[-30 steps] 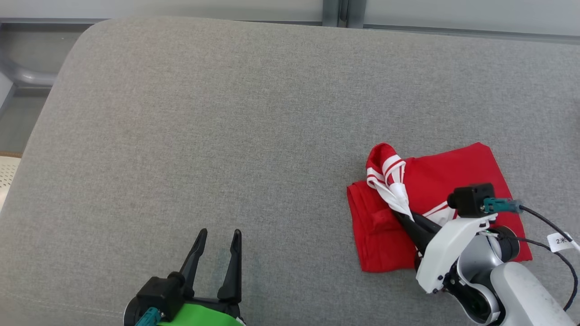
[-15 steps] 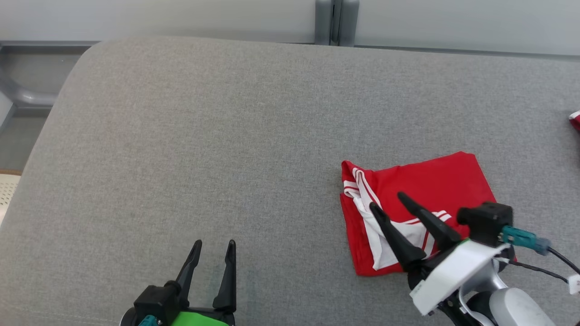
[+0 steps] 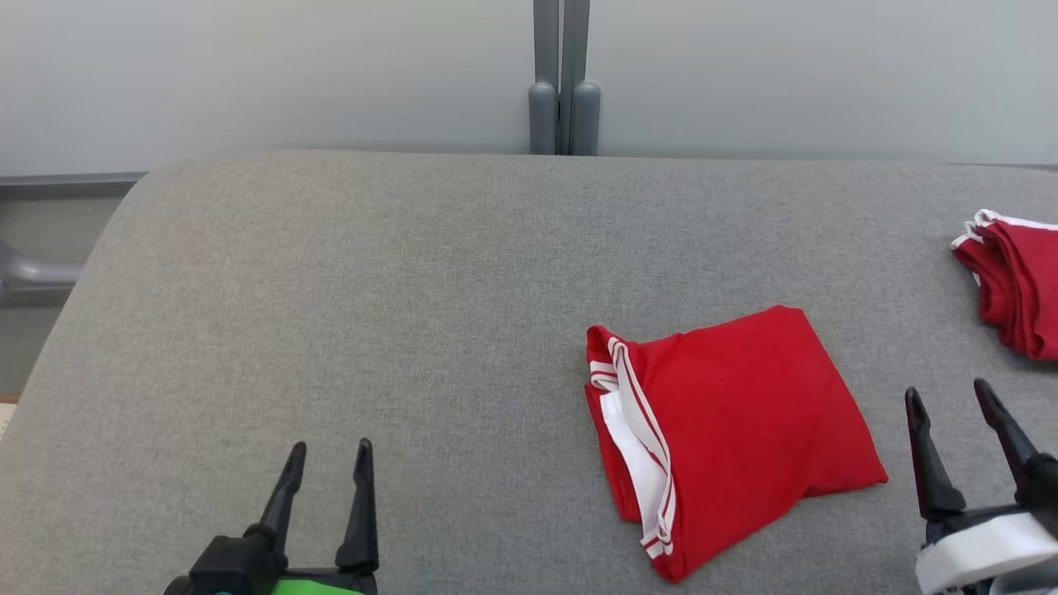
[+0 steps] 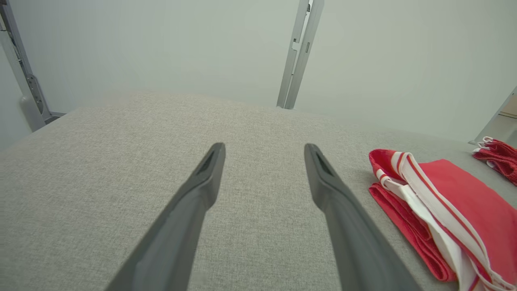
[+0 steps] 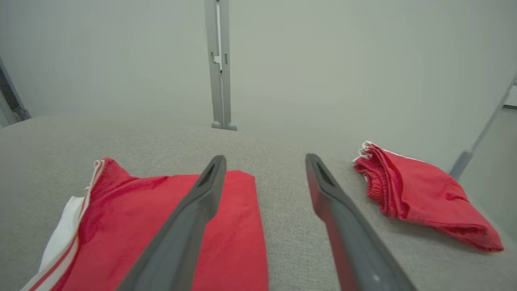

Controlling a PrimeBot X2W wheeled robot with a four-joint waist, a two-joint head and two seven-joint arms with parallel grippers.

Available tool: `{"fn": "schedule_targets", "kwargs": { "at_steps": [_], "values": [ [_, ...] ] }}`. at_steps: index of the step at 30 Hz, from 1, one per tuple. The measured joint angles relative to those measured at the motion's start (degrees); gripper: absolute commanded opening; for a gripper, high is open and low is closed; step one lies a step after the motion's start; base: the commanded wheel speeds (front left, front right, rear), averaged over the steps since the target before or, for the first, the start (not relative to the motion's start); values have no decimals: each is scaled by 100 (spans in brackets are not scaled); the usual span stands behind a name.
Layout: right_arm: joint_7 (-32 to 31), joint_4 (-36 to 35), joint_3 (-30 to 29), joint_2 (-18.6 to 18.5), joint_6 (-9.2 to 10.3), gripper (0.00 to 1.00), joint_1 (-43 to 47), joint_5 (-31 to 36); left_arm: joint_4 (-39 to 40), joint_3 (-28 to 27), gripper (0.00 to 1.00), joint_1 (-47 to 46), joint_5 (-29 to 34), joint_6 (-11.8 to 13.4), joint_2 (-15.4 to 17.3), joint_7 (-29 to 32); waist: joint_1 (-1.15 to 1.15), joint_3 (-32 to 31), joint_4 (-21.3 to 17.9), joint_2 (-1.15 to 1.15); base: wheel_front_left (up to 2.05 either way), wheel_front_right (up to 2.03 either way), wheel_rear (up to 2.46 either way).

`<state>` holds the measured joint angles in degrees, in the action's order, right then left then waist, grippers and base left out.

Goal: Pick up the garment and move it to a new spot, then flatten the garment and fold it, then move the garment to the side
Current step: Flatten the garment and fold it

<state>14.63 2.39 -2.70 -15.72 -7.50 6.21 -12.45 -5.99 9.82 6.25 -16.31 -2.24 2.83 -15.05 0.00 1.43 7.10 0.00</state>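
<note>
The garment (image 3: 736,421) is red with white stripes and lies folded into a rough rectangle on the grey padded table (image 3: 372,289), right of centre. The left wrist view has the garment (image 4: 452,210) at its right, the right wrist view has the garment (image 5: 161,226) at its lower left. My right gripper (image 3: 949,395) stands open just right of it, apart from the cloth, with nothing between its fingers. My left gripper (image 3: 328,450) is open near the front edge, well left of the garment and over bare fabric.
A second folded red garment (image 3: 1012,281) lies at the table's far right edge; the right wrist view shows this second garment (image 5: 420,194) at right. A grey post (image 3: 562,78) stands against the pale wall behind the table. The table's left half is bare.
My right gripper has let go of the white-striped edge, opened and drawn back to the right of the garment, which now lies flat. The head camera has tilted up, bringing the second garment into view.
</note>
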Motion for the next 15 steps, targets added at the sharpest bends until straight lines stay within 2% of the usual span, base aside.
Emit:
{"fn": "schedule_targets", "kwargs": {
  "at_steps": [2,6,15],
  "values": [
    [19,286,-187,49,-5,100,64,335,14,-161,100,29,212,14,1,0,0,-87,-37,0,0,0,0],
    [37,412,-327,155,1,100,101,915,68,-415,100,32,499,25,1,0,0,-175,-82,0,0,0,0],
    [37,203,-454,537,-3,100,239,1225,13,-549,100,161,803,-29,1,0,0,-170,-77,0,0,0,0]
  ]
}}
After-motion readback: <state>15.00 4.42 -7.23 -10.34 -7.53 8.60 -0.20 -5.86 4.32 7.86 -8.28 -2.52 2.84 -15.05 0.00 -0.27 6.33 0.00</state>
